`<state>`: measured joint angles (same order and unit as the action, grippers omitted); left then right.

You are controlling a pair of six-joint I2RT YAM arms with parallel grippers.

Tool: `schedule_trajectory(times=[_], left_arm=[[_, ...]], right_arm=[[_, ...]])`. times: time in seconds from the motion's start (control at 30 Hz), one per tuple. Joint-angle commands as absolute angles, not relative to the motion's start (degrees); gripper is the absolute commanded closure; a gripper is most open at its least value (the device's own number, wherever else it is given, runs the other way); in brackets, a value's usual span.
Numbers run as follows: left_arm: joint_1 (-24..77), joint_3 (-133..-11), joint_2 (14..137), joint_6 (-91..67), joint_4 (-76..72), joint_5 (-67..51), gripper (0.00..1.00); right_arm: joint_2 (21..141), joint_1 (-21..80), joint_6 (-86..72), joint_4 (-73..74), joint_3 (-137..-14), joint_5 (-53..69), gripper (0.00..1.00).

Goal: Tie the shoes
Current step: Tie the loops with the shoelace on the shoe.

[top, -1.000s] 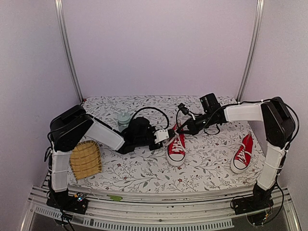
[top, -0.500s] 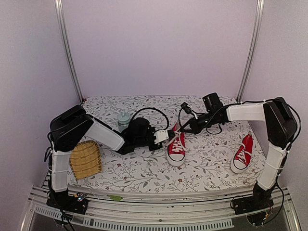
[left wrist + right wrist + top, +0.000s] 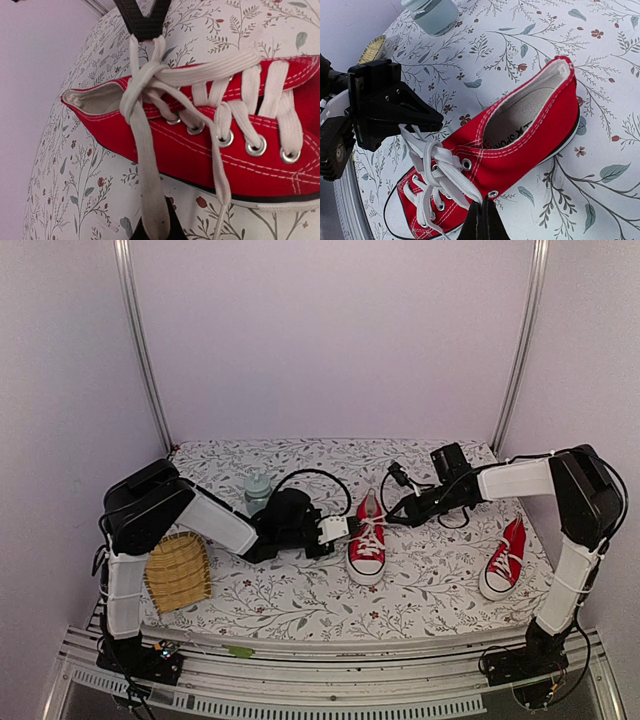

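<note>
One of the shoes [image 3: 367,546], red with a white toe cap, lies mid-table with its toe toward the arms. Its white laces [image 3: 147,165] are crossed into a knot over the tongue. My left gripper [image 3: 343,531] sits just left of it, shut on one lace strand [image 3: 155,227]. My right gripper [image 3: 394,514] is close on the shoe's right, shut on the other strand [image 3: 482,212]. Both strands run taut from the knot. In the right wrist view the left gripper [image 3: 432,120] shows beyond the shoe [image 3: 520,145]. The second shoe [image 3: 503,558] lies apart at the right.
A clear lidded bottle [image 3: 257,487] stands behind the left arm. A woven bamboo mat [image 3: 178,572] lies at the table's left front. A black cable [image 3: 320,478] loops above the left wrist. The flowered tablecloth [image 3: 300,595] ends at the metal rail in front.
The right gripper has drawn to the right, away from the shoe, and the left gripper slightly down. The lace strands between them have pulled tighter at the knot.
</note>
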<state>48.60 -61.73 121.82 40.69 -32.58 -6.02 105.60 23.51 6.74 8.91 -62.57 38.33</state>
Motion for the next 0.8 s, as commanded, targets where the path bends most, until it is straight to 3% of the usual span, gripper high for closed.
schedule_trajectory(times=[0.0, 0.77], left_arm=[[48.52, -61.00, 120.36, 42.36, -31.47, -4.54, 1.00], [46.37, -60.64, 120.99, 45.96, -28.85, -2.90, 1.00]], right_arm=[[103.71, 22.30, 4.72, 6.21, -61.00, 36.14, 0.99], [104.56, 20.74, 3.49, 4.70, -56.33, 36.96, 0.99]])
